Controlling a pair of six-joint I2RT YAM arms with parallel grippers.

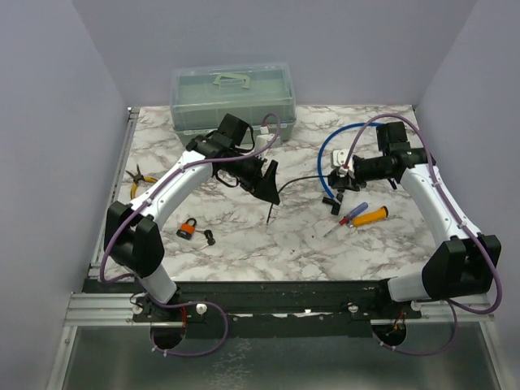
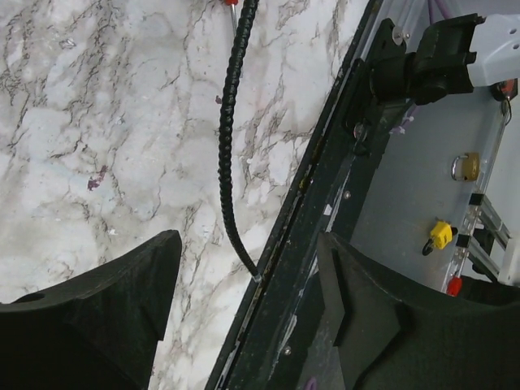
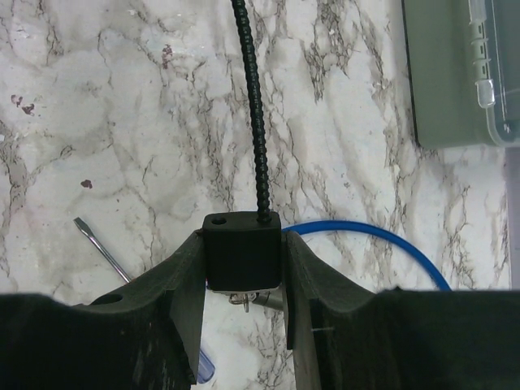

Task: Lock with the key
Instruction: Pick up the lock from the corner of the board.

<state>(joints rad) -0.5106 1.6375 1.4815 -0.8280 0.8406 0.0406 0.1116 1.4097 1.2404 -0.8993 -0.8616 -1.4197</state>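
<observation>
Only the top view shows the padlock (image 1: 188, 228) at 8 o'clock on the desk (image 1: 268, 244); left pincer (image 2: 250, 240) gapes empty, right pincer (image 3: 241, 236) clamps a black block (image 3: 241, 253), underside hidden.

Soft, even overhead light brightens the marble table (image 1: 268, 244), leaving faint shadows. Wrist views blur slightly along their dark lower edges.

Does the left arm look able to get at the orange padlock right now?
Probably yes: the orange padlock lies uncovered on bare marble beside the left arm, whose fingers stand open.
</observation>
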